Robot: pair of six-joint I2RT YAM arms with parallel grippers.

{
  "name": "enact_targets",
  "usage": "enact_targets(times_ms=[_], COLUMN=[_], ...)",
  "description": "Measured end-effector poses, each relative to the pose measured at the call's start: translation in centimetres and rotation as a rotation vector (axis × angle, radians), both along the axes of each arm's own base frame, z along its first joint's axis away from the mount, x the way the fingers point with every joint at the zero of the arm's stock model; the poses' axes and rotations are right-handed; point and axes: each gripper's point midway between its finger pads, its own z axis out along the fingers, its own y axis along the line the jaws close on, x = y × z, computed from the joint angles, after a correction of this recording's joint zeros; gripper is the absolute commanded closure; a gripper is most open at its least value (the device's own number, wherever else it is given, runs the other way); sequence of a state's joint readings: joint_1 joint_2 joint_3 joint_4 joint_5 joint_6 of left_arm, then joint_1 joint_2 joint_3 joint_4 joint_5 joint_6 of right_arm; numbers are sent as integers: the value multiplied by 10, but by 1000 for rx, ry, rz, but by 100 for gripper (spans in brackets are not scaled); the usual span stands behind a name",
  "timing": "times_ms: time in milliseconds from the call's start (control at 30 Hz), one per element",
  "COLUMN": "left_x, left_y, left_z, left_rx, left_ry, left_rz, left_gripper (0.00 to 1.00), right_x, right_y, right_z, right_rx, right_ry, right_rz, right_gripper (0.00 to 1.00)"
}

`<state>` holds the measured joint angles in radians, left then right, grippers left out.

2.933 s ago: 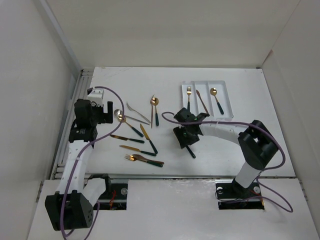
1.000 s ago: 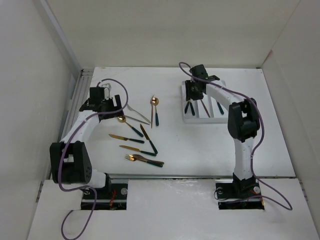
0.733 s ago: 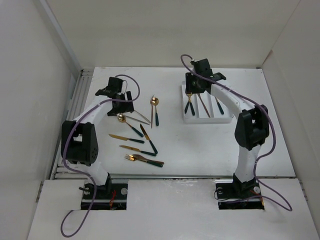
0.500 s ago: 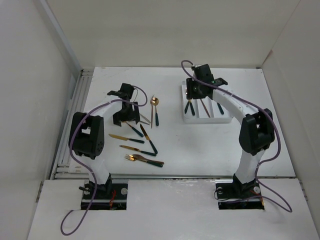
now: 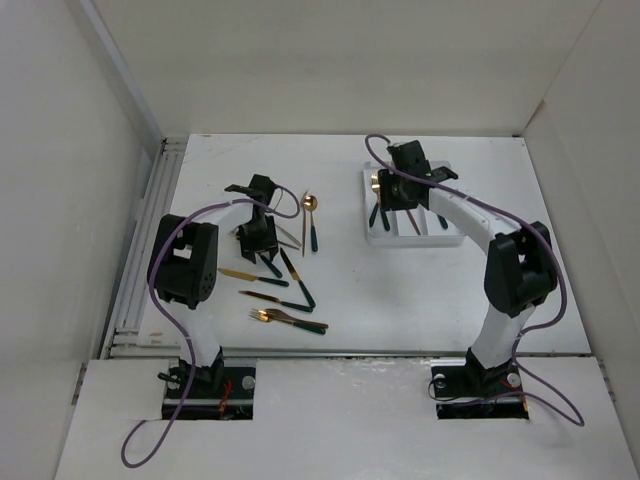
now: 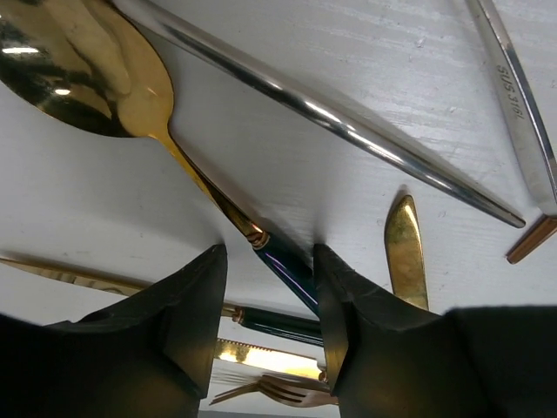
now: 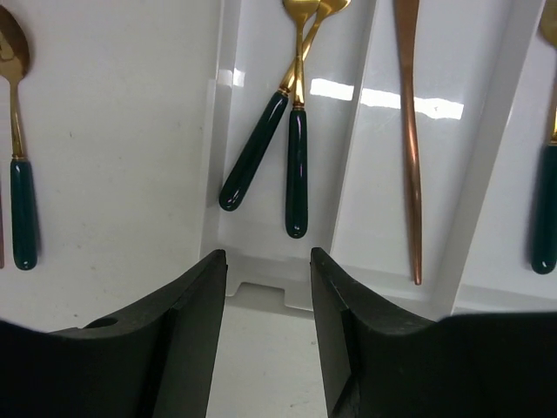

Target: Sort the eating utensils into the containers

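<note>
A gold spoon (image 6: 87, 70) with a dark green handle (image 6: 291, 270) lies on the table. My left gripper (image 6: 268, 261) (image 5: 255, 240) is down over it, jaws open either side of the handle; the right finger touches it and a gap shows at the left finger. Over the near end of the white tray (image 7: 261, 292) (image 5: 400, 238), my right gripper (image 7: 268, 261) (image 5: 397, 195) hangs open, holding nothing. The tray's left compartment holds two dark-handled utensils (image 7: 296, 174). A copper knife (image 7: 409, 131) lies in the middle one, and a dark handle (image 7: 544, 209) shows in the right one.
Two silver utensils (image 6: 322, 113) lie just beyond the spoon. Gold knives (image 5: 297, 278) (image 5: 240, 274) and forks (image 5: 290, 319) are scattered nearer the arm bases. Another dark-handled spoon (image 5: 311, 222) lies between the two grippers. White walls close in the table.
The left gripper swept right from the table's left edge to the spoon, and its jaws narrowed round the handle. The right gripper carried a utensil to the tray's left compartment and let go.
</note>
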<state>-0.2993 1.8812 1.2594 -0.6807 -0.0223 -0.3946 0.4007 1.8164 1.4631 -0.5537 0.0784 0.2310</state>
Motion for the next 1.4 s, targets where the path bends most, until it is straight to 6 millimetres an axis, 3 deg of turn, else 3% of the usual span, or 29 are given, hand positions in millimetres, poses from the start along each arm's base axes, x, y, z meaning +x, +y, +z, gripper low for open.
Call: enact_targets(times_ms=[100, 467, 800, 967, 1067, 1133, 1167, 1233, 1267, 1400], left_x=[-1, -3, 0, 21, 36, 46, 52, 67, 74, 90], left_y=[-2, 5, 9, 13, 15, 14, 13, 10, 8, -3], left_z=[-1, -2, 2, 18, 41, 67, 85, 126, 150, 242], left_rx=[-9, -61, -106, -137, -158, -177, -189, -214, -228, -286], left_ry=[6, 38, 51, -5, -68, -135, -180, -296, -366, -650], left_rz=[-1, 65, 116, 121, 117, 102, 90, 56, 33, -78], left_gripper=[62, 100, 100, 100, 100, 100, 100, 100, 100, 100], right_x=[2, 5, 0, -10, -26, -38, -41, -49, -54, -70], right_y=[-3, -15, -21, -1, 21, 36, 42, 58, 65, 98], right_z=[7, 11, 34, 57, 76, 93, 102, 125, 137, 183], right_rx=[-10, -48, -60, -43, 9, 48, 70, 131, 163, 288], right_ry=[-24, -45, -91, -152, -203, -246, -271, -341, -380, -512], right_rz=[-6, -32, -38, 50, 140, 210, 237, 303, 340, 482], right_gripper=[51, 51, 51, 51, 51, 49, 46, 11, 0, 0])
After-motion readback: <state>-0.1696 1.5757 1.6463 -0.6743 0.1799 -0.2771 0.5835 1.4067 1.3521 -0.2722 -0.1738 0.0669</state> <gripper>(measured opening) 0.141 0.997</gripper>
